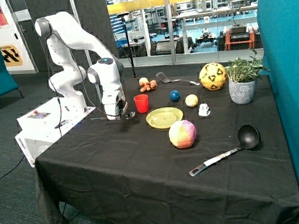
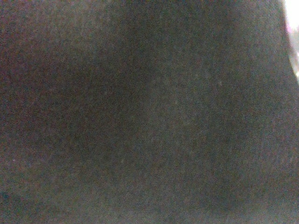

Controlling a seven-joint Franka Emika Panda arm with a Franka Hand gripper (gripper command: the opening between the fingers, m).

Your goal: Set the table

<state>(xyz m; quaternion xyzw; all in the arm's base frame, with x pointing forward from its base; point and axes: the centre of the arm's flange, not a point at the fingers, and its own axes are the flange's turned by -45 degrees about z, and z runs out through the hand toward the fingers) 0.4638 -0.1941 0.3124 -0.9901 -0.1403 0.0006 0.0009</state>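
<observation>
- The gripper [image 1: 118, 114] sits low at a spoon [image 1: 123, 115] on the black worktop [image 1: 145, 166], beside the red cup [image 1: 141, 103]; whether it grips cannot be told.
- No writing is readable.

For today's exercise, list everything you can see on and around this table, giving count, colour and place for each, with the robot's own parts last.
table: 1, black cloth, centre of the room
plate: 1, yellow, mid-table
cup: 1, red, between claw and plate
spoon: 1, metal, at the claw, beside the cup
ball: 1, pink and yellow, in front of the plate
ladle: 1, black, near the front edge
small ball: 1, blue, behind the plate
small yellow ball: 1, beside the blue one
football: 1, yellow and black, far side
potted plant: 1, green in a grey pot, beside the football
spatula: 1, dark, far side
claw: 1, white arm, low over the cloth by the spoon
</observation>
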